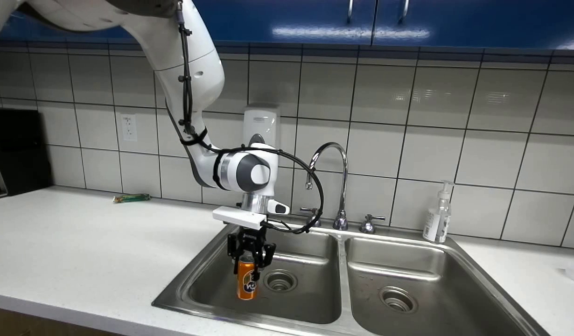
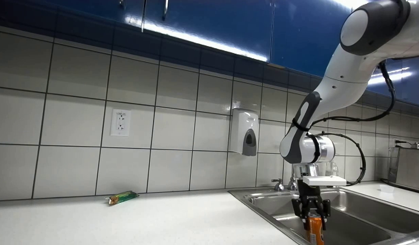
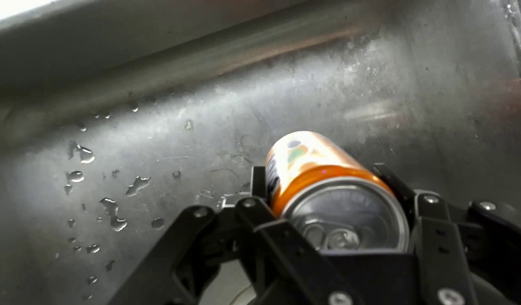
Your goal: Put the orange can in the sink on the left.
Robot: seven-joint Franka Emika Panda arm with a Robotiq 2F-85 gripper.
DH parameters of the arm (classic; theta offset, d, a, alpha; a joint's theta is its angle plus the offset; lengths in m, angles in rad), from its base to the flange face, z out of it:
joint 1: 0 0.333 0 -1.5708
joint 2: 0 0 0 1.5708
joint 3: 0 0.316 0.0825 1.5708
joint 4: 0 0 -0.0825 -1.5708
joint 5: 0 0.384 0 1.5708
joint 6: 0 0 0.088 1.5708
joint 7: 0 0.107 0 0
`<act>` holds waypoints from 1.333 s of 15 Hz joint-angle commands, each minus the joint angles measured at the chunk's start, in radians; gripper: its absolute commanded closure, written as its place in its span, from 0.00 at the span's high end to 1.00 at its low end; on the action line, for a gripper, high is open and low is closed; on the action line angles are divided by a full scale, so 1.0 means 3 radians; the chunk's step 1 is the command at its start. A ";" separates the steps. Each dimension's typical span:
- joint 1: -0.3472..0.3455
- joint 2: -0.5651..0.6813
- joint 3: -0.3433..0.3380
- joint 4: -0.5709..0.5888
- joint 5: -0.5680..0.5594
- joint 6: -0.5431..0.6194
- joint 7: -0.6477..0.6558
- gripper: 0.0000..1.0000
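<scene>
The orange can (image 1: 246, 285) stands about upright inside the left basin (image 1: 310, 298) of the sink, left of the drain. My gripper (image 1: 246, 273) points down over it, with one finger on each side of its upper part. In an exterior view, the can (image 2: 315, 233) shows between the fingers, its lower end cut by the frame edge. In the wrist view, both fingers lie against the can (image 3: 315, 157), and its silver top with the tab faces the camera. I cannot tell whether the can's base touches the basin floor (image 3: 192, 169).
The divider (image 1: 344, 280) separates the right basin (image 1: 436, 303). The faucet (image 1: 341, 186) and handles stand behind the basins. A soap bottle (image 1: 438, 214) stands at the back right. A green wrapper (image 1: 131, 198) lies on the counter (image 1: 81, 242). A dispenser (image 2: 244, 132) hangs on the wall.
</scene>
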 commanded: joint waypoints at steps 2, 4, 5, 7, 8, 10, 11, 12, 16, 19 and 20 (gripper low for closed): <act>-0.0066 0.0133 0.0049 0.0175 0.0035 -0.0160 0.0038 0.38; -0.0075 0.0202 0.0054 0.0226 0.0044 -0.0163 0.0039 0.38; -0.0079 0.0230 0.0057 0.0244 0.0050 -0.0170 0.0037 0.38; -0.0079 0.0287 0.0055 0.0269 0.0050 -0.0177 0.0043 0.38; -0.0083 0.0317 0.0057 0.0280 0.0054 -0.0185 0.0041 0.38; -0.0087 0.0363 0.0060 0.0301 0.0057 -0.0197 0.0040 0.38; -0.0088 0.0381 0.0062 0.0308 0.0060 -0.0203 0.0040 0.38; -0.0090 0.0398 0.0063 0.0317 0.0061 -0.0208 0.0039 0.38; -0.0101 0.0448 0.0067 0.0341 0.0075 -0.0232 0.0037 0.38; -0.0109 0.0474 0.0072 0.0351 0.0100 -0.0251 0.0036 0.38; -0.0110 0.0476 0.0072 0.0354 0.0108 -0.0261 0.0035 0.38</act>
